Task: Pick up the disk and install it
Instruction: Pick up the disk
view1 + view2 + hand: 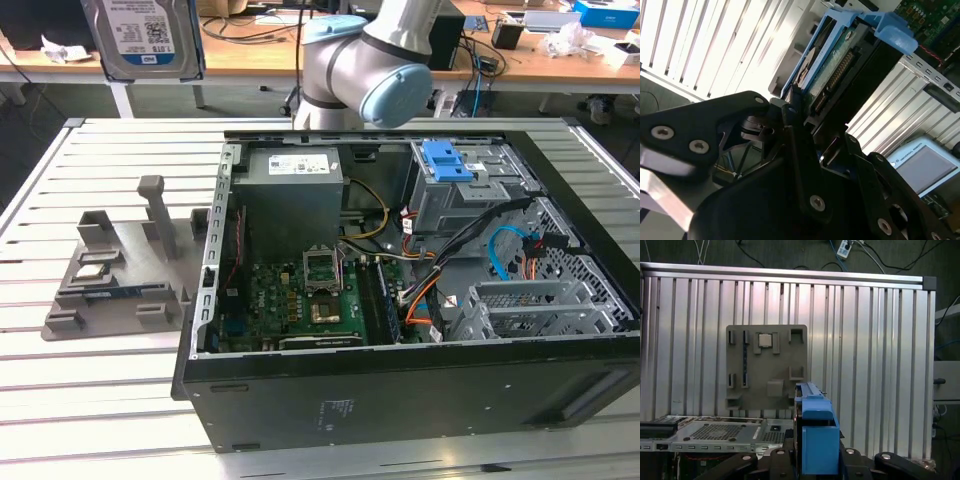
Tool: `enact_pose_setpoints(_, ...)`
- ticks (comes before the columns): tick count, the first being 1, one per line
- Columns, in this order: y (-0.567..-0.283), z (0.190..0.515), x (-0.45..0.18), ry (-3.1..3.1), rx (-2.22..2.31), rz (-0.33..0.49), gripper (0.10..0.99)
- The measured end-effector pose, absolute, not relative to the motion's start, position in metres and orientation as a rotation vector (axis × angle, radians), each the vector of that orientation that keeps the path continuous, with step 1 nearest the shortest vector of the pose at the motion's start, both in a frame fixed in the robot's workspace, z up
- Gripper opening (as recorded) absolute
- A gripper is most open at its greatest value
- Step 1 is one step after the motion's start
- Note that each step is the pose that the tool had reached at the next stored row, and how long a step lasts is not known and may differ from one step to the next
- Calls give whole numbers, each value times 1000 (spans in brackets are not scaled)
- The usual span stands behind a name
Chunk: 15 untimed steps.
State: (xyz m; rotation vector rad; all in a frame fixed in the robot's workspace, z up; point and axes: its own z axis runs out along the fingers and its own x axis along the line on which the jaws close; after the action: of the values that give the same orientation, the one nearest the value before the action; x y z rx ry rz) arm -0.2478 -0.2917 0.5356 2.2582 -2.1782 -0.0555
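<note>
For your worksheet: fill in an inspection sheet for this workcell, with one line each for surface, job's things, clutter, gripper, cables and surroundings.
Surface: slatted aluminium table carrying an open computer case and a grey fixture tray.
Job's things: disk in its blue carrier frame, lifted clear of the table.
Clutter: processor chip sitting on the tray.
Gripper: gripper shut on the disk.
Cables: orange, blue, black and yellow cables inside the case.
Surroundings: desks with boxes and wires behind the table.
</note>
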Motion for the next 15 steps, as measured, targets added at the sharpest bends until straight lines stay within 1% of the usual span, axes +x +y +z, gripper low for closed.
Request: enact_pose_setpoints(15,-291,536,-181,-2178,2258,-56,365)
